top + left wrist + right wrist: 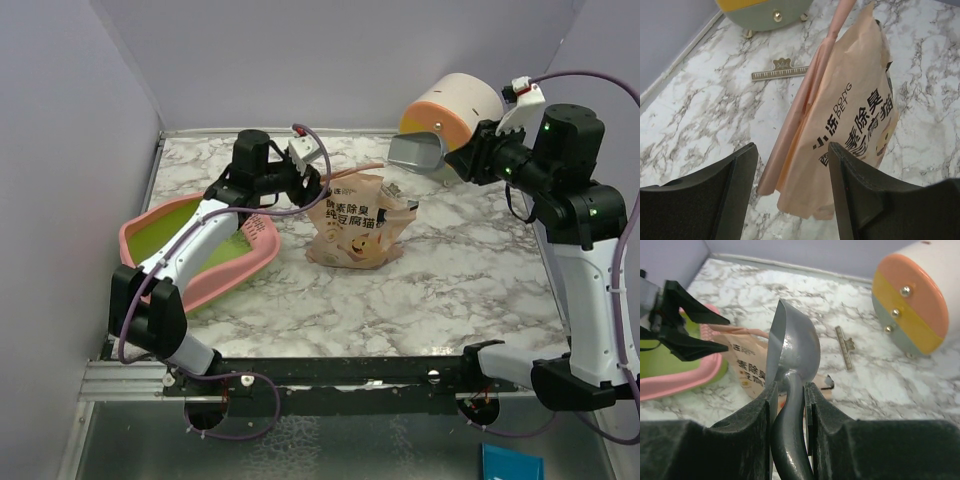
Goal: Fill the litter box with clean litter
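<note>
1. The left jaws stand wide apart. Their matte black fingers (pixel 705 200) are blunt slabs with nothing between them, so they hold nothing.
2. Just ahead of that gap stands the pouch (pixel 850 115). It is crinkled tan paper printed with bold black Chinese characters, and it slumps on the bench (pixel 450 290). A smooth salmon-pink fold runs down the pouch edge nearest the left-hand finger. I cannot tell whether the fingers touch the pouch, and its contents do not show.
3. Behind the left jaws and to their left, partly under that arm, lies the litter box (pixel 215 285). It is a wide, shallow tray of glossy pink plastic with rounded corners and a flat yellow-green inside.
4. The right jaws are closed on the narrow curved handle of the scoop (pixel 795 347), one black finger pressed to each side. The scoop is dull grey metal with a deep rounded bowl, turned on edge and held up off the bench.
5. Beyond the bowl, to the left of those jaws, a small flat tan strip (pixel 845 347) with fine ribs lies on the white, grey-veined marble surface.
6. Farthest out is the drawer unit (pixel 912 305), a smooth round drum. Its face is banded orange, yellow and grey-green, with a small shiny knob on each band.
</note>
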